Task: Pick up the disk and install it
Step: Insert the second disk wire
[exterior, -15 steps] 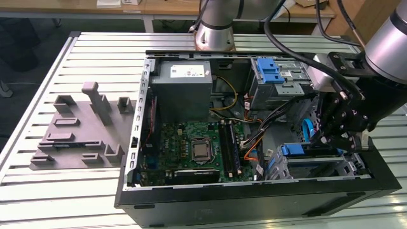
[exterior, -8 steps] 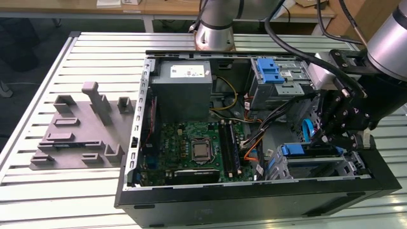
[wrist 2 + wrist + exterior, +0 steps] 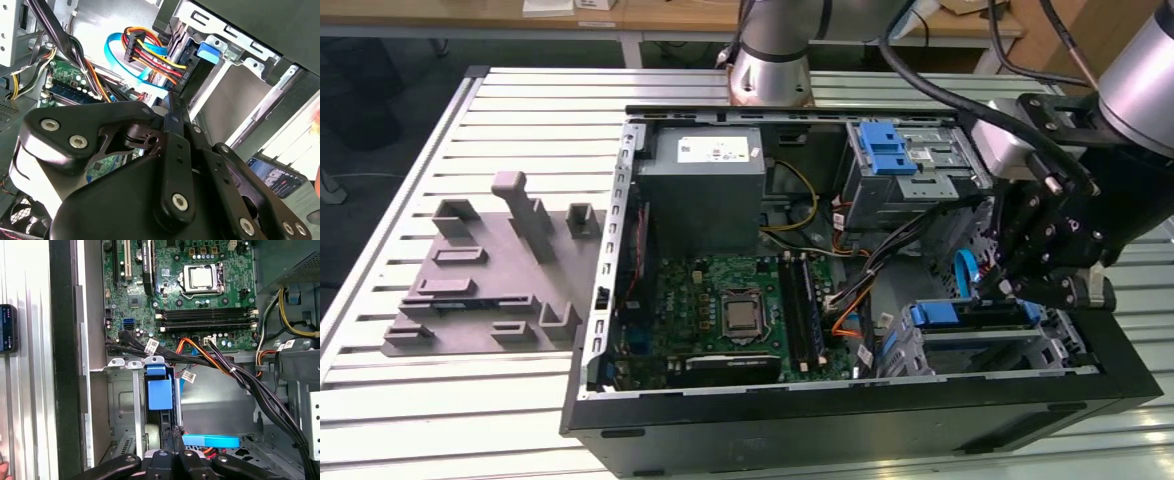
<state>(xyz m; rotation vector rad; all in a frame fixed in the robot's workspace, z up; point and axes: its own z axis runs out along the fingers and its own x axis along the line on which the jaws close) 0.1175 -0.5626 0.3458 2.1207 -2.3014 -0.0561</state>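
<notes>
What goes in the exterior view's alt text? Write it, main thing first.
A robot arm's gripper reaches into an open computer case at the exterior view's right, just above a blue-fronted drive bay. The motherboard lies mid-case, and a grey moulded fixture sits on the slatted table to the view's left.

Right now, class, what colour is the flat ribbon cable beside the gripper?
Light blue: the flat ribbon cable shows best in the second wrist view, curving past the gripper.
</notes>
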